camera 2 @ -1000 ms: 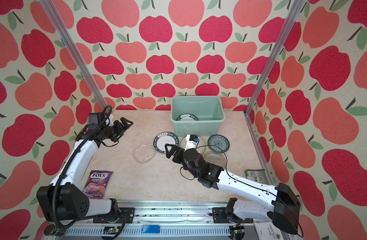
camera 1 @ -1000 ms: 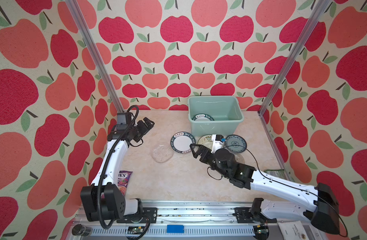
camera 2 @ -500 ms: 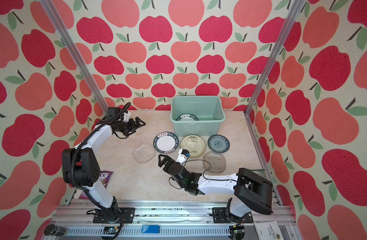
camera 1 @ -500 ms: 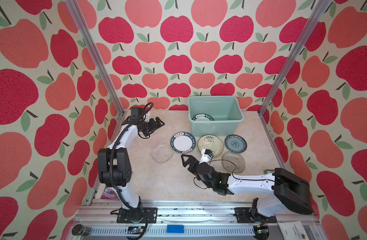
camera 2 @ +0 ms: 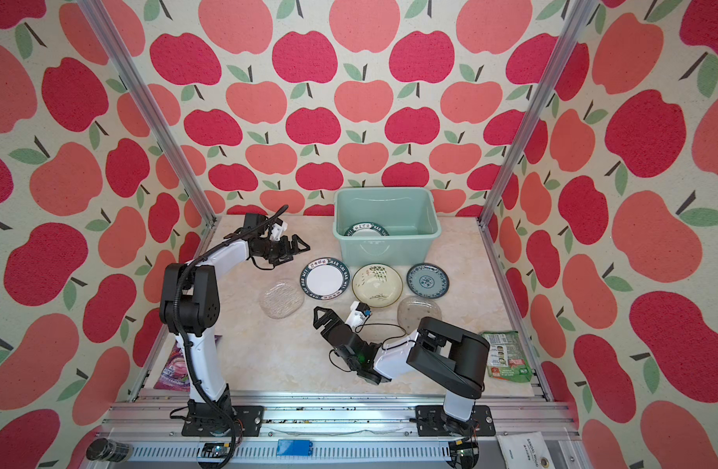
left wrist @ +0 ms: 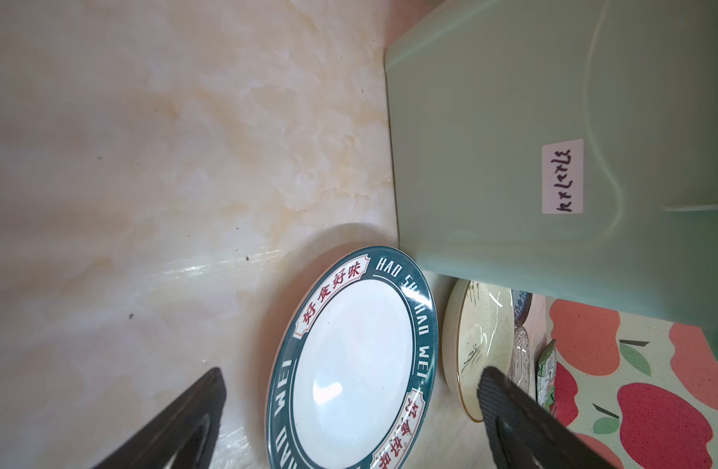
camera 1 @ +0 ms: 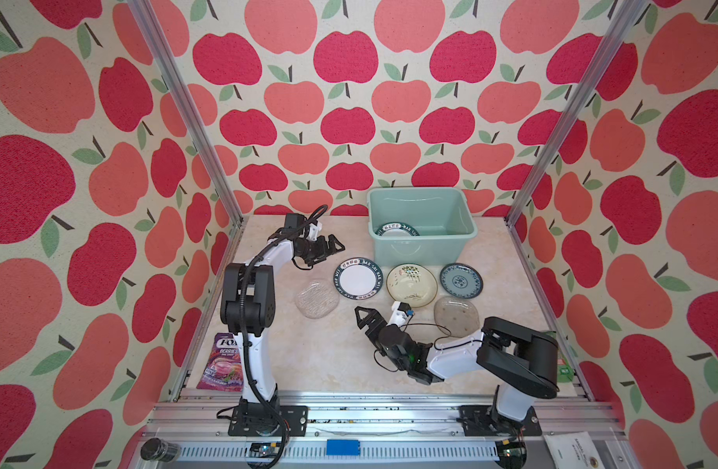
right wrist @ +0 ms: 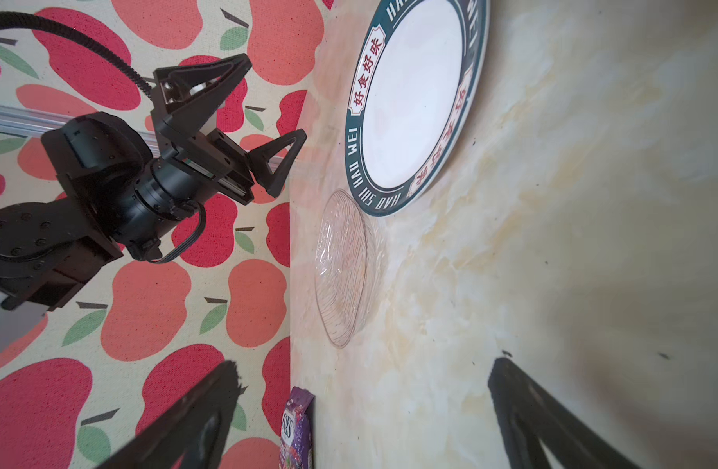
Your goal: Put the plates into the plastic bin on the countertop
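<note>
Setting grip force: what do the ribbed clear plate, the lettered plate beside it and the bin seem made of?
Ribbed clear plate: glass or clear plastic; countertop shows through. Lettered plate: glossy glazed ceramic, perhaps melamine; bright highlight. Bin: moulded plastic, satin, faintly translucent; soft sheen.

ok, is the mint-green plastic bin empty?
Not empty: the mint-green plastic bin holds a white plate with a dark lettered rim, lying on its floor.

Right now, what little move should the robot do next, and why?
Probably lower the left pincer onto the near rim of the lettered plate: the pincer is open, empty and closest to it, and that plate lies outside the bin.
</note>
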You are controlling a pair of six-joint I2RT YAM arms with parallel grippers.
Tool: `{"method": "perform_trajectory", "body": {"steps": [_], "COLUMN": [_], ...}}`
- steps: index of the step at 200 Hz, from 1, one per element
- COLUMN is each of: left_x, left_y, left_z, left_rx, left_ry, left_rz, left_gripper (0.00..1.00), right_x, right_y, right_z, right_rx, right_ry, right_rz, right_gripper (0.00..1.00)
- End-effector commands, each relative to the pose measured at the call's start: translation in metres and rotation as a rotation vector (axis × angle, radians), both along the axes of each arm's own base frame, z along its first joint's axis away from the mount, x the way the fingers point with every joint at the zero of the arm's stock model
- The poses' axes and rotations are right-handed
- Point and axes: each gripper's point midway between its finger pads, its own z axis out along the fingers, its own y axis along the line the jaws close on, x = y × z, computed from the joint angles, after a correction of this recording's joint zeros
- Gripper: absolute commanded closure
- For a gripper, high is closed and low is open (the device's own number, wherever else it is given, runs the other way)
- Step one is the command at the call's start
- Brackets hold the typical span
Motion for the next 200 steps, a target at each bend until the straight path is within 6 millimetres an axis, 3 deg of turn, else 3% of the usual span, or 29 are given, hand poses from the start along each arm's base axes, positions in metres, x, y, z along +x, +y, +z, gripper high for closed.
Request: {"method": "perform_trajectory", "body": {"steps": [1,44,51,140,200], "left_x": [0.017,0.027,0.028,0.031,0.022], "left_y": [-0.007,-0.017,-0.02,-0.052,-0.067], "left_z": [0.003,-0.009,-0.012,-0.047,-0.046], "left_rx": [-0.028,-0.044,-0.05,-0.121,-0.152], "left_ry": [-0.064,-0.062,-0.058,-0.006,-0.002], "left_rz": [-0.038,-0.061,-0.068,-0.161,-0.223], "left_gripper": [0.01,0.01,0.01,0.02,0.07], "right_x": [0.005,0.005,0.019,0.039,0.057], "right_y": [0.001,0.012,0.003,0.001,0.002], "right_z": [-0.003,-0.014,-0.016,-0.03,-0.036], "right_rx": [0.047,0.075,0.079,0.084,0.112], "right_ry": [0.011,0.033,0.031,0.027,0.022], "right_rz": [-0.009,0.005,-0.031,-0.053,-0.084], "right_gripper": [0.01,0.01,0.01,0.01,0.01]}}
